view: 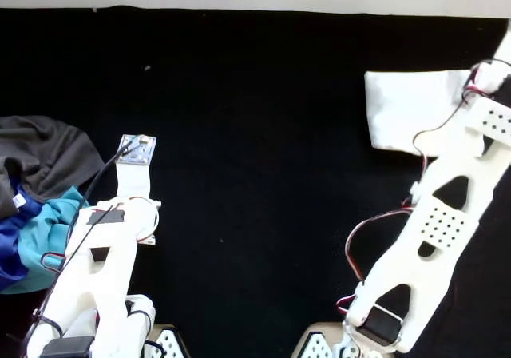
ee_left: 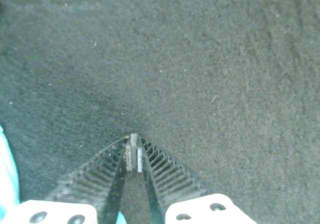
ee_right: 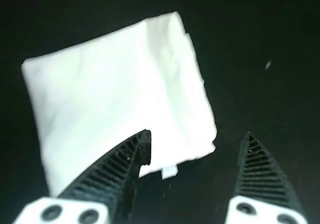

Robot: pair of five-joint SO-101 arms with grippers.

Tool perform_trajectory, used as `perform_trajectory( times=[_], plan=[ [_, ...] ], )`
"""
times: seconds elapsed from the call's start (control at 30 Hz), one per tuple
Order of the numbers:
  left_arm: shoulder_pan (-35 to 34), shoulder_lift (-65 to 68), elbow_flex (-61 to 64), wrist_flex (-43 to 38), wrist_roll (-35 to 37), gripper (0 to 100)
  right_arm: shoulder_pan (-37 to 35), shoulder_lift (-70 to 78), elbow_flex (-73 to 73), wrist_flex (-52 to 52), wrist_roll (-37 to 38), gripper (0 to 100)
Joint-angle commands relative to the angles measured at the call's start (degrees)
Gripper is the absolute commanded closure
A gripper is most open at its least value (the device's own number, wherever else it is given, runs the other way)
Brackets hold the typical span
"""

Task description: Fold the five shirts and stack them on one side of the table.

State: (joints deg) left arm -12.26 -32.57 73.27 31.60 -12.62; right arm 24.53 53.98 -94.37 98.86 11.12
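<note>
Nearest the bases, the left gripper (ee_left: 132, 151) hangs over the bare black table (view: 255, 134), fingers pressed together on nothing. It is near a loose heap of a teal shirt (view: 48, 230), a blue shirt (view: 14, 242) and a dark grey shirt (view: 48, 154) at the table's left edge. Farther out on the right side, the right gripper (ee_right: 196, 136) hovers, fingers spread apart, over a folded white shirt (ee_right: 115, 94) lying flat.

High view overlooks table (view: 255, 134); wrist views close above
</note>
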Motion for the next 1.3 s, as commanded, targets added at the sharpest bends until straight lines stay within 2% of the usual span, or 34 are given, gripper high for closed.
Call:
perform_trajectory(
  times=[0.0,0.13,0.23,0.37,0.53,0.63,0.73,0.87,0.97,1.27],
  plan=[
    [0.66,-0.66,0.13,-0.97,-0.53,99,-2.07,-9.19,-3.82,2.42,-0.53,72.4],
    [0.66,-0.66,0.13,-0.97,-0.53,99,-5.32,-16.22,3.03,2.51,-0.53,72.4],
    [0.66,-0.66,0.13,-0.97,-0.53,99,-8.75,-24.04,13.32,2.51,-0.53,72.4],
    [0.66,-0.66,0.13,-0.97,-0.53,99,-14.81,-37.58,36.35,2.42,-0.70,72.4],
    [0.66,-0.66,0.13,-0.97,-0.53,99,-26.59,-52.35,68.44,-0.48,-6.07,72.4],
    [0.66,-0.66,0.13,-0.97,-0.53,99,-33.89,-58.86,86.37,-9.27,-6.15,72.4],
    [0.66,-0.66,0.13,-0.97,-0.53,99,-38.90,-64.40,104.84,-22.81,-6.24,72.4],
    [0.66,-0.66,0.13,-0.97,-0.53,99,-42.77,-68.97,126.99,-41.63,-6.24,72.4],
    [0.66,-0.66,0.13,-0.97,-0.53,99,-44.18,-70.46,137.63,-51.74,-6.24,72.4],
    [0.66,-0.66,0.13,-0.97,-0.53,99,-45.85,-70.29,145.89,-54.55,-6.24,72.4]
  ],
)
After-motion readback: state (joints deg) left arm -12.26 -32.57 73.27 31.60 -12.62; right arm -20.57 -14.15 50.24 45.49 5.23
